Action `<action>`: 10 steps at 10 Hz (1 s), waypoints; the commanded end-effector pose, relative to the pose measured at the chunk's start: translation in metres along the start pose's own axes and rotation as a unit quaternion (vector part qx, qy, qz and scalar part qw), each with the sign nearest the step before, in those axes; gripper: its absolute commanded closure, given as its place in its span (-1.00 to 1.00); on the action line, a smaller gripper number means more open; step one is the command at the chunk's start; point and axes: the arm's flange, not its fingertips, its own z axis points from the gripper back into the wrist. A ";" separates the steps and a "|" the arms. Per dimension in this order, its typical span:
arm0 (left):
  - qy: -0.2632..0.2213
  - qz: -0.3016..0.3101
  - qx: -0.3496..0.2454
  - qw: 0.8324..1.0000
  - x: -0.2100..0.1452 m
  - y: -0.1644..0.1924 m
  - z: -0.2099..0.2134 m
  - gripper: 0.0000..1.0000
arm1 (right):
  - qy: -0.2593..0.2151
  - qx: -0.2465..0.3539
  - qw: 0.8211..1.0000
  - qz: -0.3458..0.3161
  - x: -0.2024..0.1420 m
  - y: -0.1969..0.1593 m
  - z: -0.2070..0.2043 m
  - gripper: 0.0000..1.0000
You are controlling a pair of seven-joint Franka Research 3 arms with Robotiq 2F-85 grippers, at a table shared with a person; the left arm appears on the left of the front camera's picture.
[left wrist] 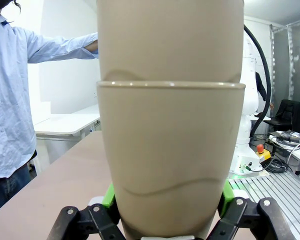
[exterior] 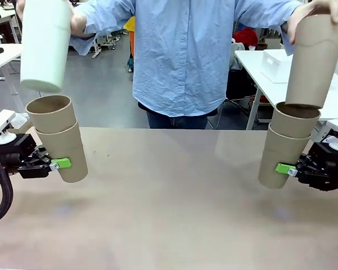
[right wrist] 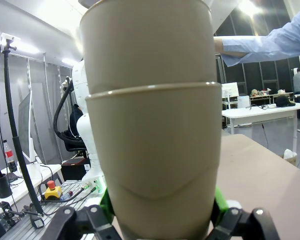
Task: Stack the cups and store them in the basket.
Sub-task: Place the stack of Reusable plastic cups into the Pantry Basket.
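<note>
My left gripper (exterior: 61,163) is shut on a tan cup stack (exterior: 62,140) of two nested cups, held above the table at the left; the same cup stack (left wrist: 170,150) looms between the green pads. My right gripper (exterior: 284,169) is shut on another tan cup stack (exterior: 287,147) of two at the right, also close up as cup stack (right wrist: 155,150). A person holds a pale mint cup (exterior: 45,42) above my left stack and a tan cup (exterior: 315,59) just over the mouth of my right stack. The basket is out of view.
The brown table (exterior: 169,202) spreads bare between the two arms. The person in a blue shirt (exterior: 183,56) stands at the far edge, arms spread wide. A white bin (exterior: 277,64) sits on another table behind at the right.
</note>
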 end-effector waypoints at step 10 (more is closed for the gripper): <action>-0.003 -0.002 0.000 1.000 0.003 -0.001 0.001 -0.72 | 0.000 0.002 1.000 0.002 0.003 0.000 -0.002 -0.72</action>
